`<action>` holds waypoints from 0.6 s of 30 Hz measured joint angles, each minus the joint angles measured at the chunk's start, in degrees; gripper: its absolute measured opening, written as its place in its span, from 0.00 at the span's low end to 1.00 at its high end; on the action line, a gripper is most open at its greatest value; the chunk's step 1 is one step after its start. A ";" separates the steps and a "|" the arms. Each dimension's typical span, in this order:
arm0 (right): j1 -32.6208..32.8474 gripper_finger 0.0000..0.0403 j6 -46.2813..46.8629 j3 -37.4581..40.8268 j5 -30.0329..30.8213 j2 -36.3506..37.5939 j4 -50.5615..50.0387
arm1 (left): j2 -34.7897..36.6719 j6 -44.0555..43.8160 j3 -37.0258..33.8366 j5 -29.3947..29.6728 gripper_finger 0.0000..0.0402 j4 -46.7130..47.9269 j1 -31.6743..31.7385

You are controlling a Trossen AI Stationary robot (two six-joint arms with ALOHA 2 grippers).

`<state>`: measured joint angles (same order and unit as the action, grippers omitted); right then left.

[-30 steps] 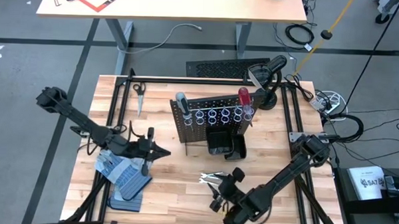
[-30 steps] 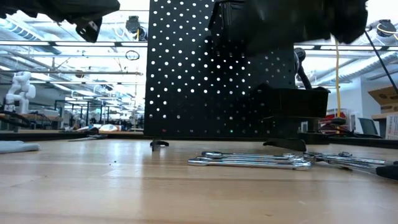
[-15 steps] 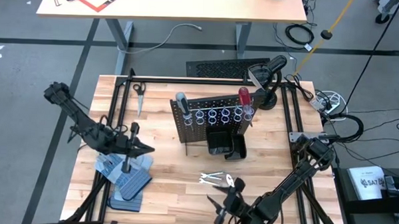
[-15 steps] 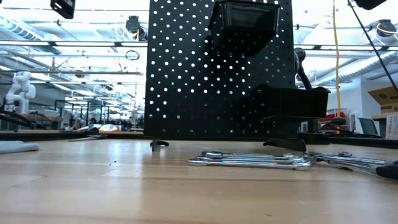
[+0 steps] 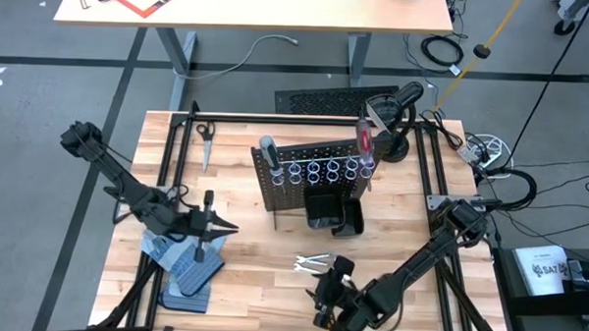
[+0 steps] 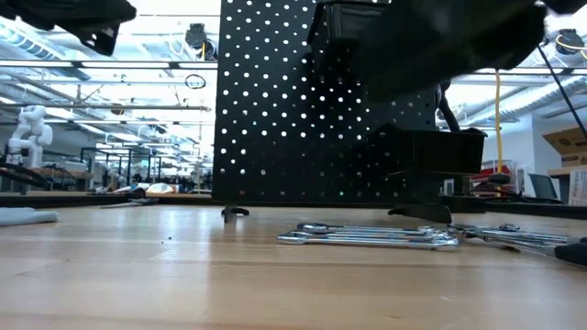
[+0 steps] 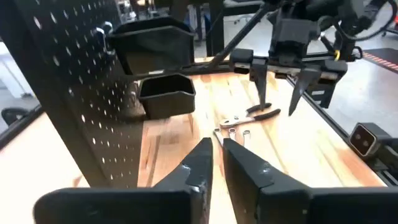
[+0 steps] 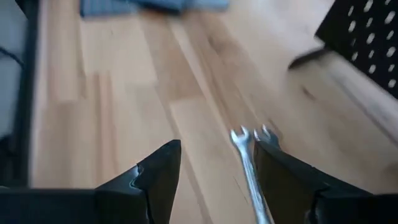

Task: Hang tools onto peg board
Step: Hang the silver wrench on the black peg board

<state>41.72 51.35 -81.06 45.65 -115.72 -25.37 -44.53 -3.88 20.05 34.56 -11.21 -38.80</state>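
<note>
- The right claw [image 5: 326,289] hangs open over the front of the bench [image 5: 262,253]. The wrenches [image 6: 367,236] and the pliers [image 7: 252,116] lie flat just ahead of it, between the claw and the peg board [image 5: 314,171].
- The left claw [image 5: 212,231] waits nearly shut and empty, above the blue-grey gloves [image 5: 183,265], well to the side of the tools.
- The wrenches look thin, stiff, smooth steel. They are likely light but slippery, lying close together. A pinch across one shank near its middle seems best.
- The red-handled screwdriver [image 5: 360,141] and the grey-handled one [image 5: 267,148] already stand in the board's rings.
- The black bin [image 5: 334,214] juts out from the board toward the right claw and may crowd the approach. Scissors [image 5: 205,138] lie far off, to the left of the board.
</note>
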 joint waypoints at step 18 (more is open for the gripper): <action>-8.14 0.39 -14.20 0.00 -13.61 -1.57 -1.46 | -7.02 0.29 0.00 -0.03 0.20 -5.50 3.21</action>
<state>33.58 37.15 -81.06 32.03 -117.29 -26.83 -51.55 -3.60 20.05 34.52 -16.71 -35.59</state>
